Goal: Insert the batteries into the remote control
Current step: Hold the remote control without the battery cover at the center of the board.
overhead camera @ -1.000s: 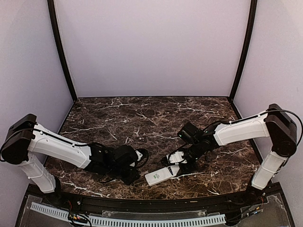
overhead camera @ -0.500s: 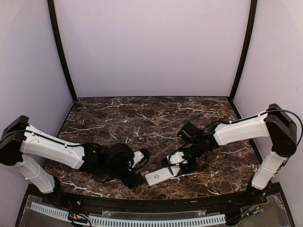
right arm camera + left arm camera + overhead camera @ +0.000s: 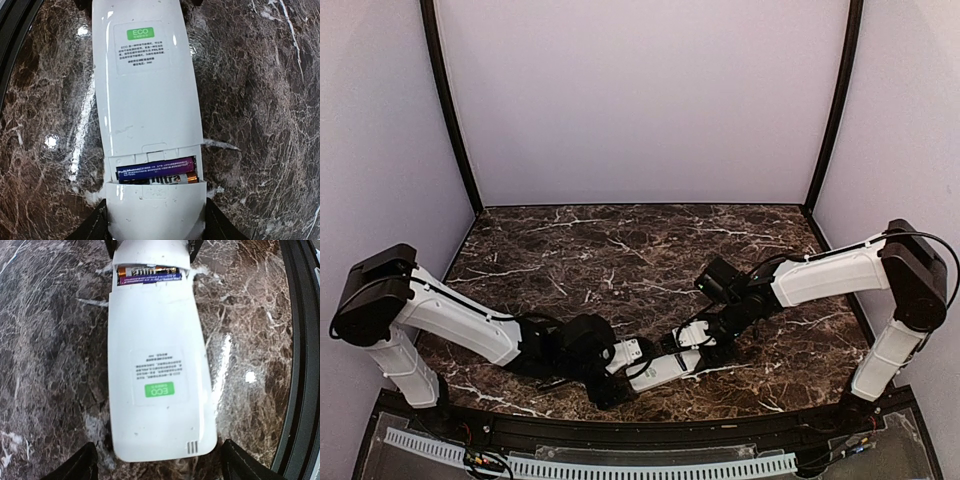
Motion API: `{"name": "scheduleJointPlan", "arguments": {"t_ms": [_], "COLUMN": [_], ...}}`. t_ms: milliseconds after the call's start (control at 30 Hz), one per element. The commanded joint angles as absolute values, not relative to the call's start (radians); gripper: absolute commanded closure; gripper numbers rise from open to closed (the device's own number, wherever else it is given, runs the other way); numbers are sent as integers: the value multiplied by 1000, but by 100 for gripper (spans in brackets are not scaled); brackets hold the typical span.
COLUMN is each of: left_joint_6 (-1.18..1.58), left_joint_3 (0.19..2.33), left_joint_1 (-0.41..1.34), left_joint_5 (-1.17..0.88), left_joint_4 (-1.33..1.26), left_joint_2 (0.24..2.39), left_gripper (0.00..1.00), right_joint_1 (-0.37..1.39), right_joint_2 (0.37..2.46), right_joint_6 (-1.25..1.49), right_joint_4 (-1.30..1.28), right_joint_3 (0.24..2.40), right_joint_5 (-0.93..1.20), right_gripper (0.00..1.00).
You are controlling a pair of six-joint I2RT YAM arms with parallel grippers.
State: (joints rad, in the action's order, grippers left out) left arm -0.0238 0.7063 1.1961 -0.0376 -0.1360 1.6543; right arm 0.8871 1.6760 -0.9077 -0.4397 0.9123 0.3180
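The remote control (image 3: pixel 665 368) lies back-up on the marble table (image 3: pixel 620 250) near the front edge, its long axis slanting near-left to far-right. The batteries (image 3: pixel 156 172) sit crosswise in its open bay. The right gripper (image 3: pixel 155 225) clasps that battery end, while the left gripper (image 3: pixel 157 465) stands wide around the other end, not touching it.

The remote control (image 3: pixel 157 370) lies face-down on the marble table (image 3: pixel 620 250).
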Motion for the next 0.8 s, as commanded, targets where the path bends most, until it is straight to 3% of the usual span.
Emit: {"name": "scheduleJointPlan", "arguments": {"t_ms": [0, 233, 467, 633, 767], "left_joint_6": [-94, -114, -149, -181, -193], "left_joint_3": [737, 763, 754, 752, 749], "left_joint_1": [1195, 1176, 1144, 1141, 1141], "left_joint_5": [-82, -132, -190, -225, -225], "left_joint_4": [-176, -171, -160, -146, -138], "left_joint_2": [1686, 1736, 1737, 1741, 1742], "left_gripper": [16, 20, 36, 53, 56], "right_joint_1": [881, 881, 879, 873, 867], "right_joint_2": [1660, 1661, 1642, 1634, 1633], "right_joint_6": [-907, -907, -917, -914, -913], "right_joint_4": [-468, -470, -490, -492, -498], "right_joint_3": [927, 928, 930, 925, 928], "right_joint_5": [330, 336, 324, 323, 322], "right_gripper": [48, 48, 48, 49, 48]}}
